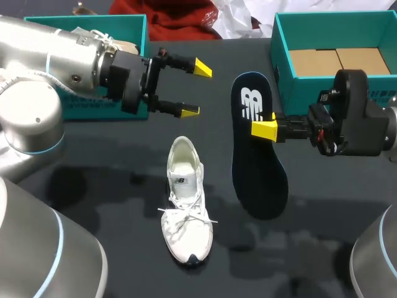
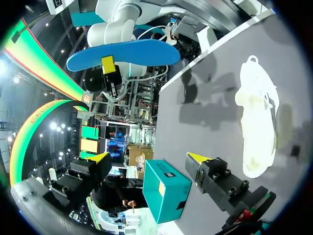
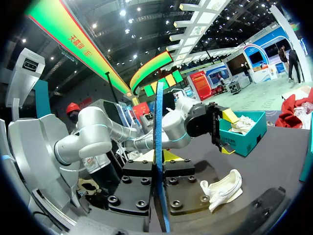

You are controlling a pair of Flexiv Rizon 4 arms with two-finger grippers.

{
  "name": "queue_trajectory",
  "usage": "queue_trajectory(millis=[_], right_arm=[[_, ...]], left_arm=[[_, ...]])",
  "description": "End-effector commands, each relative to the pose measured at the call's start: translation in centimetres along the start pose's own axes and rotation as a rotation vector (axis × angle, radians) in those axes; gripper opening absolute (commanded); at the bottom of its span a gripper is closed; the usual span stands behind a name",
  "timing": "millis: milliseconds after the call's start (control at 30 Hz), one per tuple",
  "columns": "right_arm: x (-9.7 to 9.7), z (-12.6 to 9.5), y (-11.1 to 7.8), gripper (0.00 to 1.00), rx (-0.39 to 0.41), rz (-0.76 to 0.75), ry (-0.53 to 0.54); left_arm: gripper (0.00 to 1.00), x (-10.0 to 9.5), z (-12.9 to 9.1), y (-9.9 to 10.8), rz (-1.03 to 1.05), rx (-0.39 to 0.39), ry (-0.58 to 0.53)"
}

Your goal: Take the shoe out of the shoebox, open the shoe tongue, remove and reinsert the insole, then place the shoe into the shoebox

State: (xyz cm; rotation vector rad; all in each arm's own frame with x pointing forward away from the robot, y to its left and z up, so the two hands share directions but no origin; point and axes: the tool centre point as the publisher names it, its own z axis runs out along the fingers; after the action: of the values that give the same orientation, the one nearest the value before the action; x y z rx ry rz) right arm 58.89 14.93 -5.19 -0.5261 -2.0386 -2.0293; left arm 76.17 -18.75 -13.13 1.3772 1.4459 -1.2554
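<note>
Insole [image 1: 260, 177] is clamped in the right claw [image 1: 265, 128] up and away from the sneaker [image 1: 186, 208] (long axes nearly parallel); the left claw [image 1: 195, 89] is spread apart.

Bare tabletop [image 1: 111, 186] lies left of the shoe [image 1: 186, 205]; its right is bare too, the insole [image 1: 259, 161] held high above the table; left box [image 1: 139, 31] and right box [image 1: 282, 56] block the far corners.

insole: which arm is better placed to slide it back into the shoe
Right. The right fingers are shut on the insole, held high above the table. The left fingers are open and empty, so they would first need a handover.
</note>
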Motion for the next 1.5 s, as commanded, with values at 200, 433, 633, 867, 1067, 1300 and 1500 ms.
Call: queue_trajectory(millis=[200, 433, 633, 867, 1067, 1300, 1500], right_arm=[[0.9, -0.4, -0.3, 0.00, -0.005, 0.000, -0.015], [0.9, -0.4, -0.3, 0.00, -0.005, 0.000, -0.015], [-0.9, -0.6, 0.1, 0.00, 0.008, 0.046, 0.006], [-4.6, -1.6, 1.7, 0.00, 0.008, 0.112, 0.044], [-8.2, -2.3, 3.3, 0.00, 0.035, 0.177, 0.091], [-11.9, -2.8, 4.4, 0.00, 0.057, 0.304, 0.142], [-14.2, -3.2, 4.0, 0.00, 0.047, 0.452, 0.158]], left_arm=[[1.00, -1.8, -0.8, 0.6, 0.038, -0.010, -0.120], [1.00, -3.1, -1.7, 1.3, 0.058, -0.021, -0.154], [1.00, -3.2, -2.1, 1.9, 0.067, -0.052, -0.152], [1.00, -3.2, -2.2, 2.1, 0.072, -0.073, -0.149], [1.00, -3.2, -2.2, 2.1, 0.072, -0.073, -0.149], [1.00, -3.2, -2.2, 2.1, 0.072, -0.073, -0.149], [1.00, -3.2, -2.2, 2.1, 0.072, -0.073, -0.149]])
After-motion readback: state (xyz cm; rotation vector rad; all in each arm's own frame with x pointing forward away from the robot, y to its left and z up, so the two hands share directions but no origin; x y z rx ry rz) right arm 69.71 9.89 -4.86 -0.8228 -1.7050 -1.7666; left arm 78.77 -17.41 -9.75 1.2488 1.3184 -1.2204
